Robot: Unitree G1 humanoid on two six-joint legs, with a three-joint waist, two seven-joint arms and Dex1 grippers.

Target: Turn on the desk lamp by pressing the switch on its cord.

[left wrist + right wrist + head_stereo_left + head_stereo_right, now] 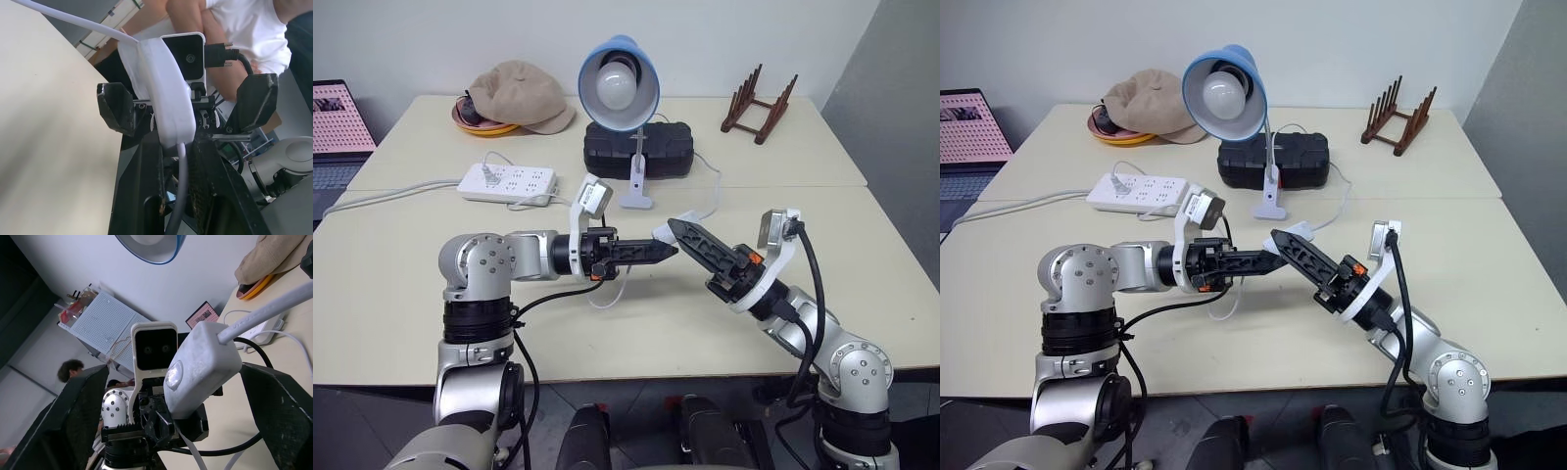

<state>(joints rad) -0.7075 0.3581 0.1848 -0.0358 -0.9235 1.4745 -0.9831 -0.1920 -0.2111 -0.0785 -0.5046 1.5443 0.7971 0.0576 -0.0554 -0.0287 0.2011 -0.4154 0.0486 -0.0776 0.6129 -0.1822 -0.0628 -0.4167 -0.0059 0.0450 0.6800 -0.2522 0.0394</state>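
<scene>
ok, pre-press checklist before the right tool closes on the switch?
1. Switch held: ok, left tool is shut on it, lifted off the table.
2. Right tool open: ok, one finger on either side of the switch.
3. Right fingers clear of switch: ok, a gap shows on both sides.
4. Button facing a finger: ok, the round button faces the finger at left in the right wrist view.
5. Desk lamp state: bulb not lit, press still due.
6. Cord free: ok, loose between switch and lamp.
</scene>
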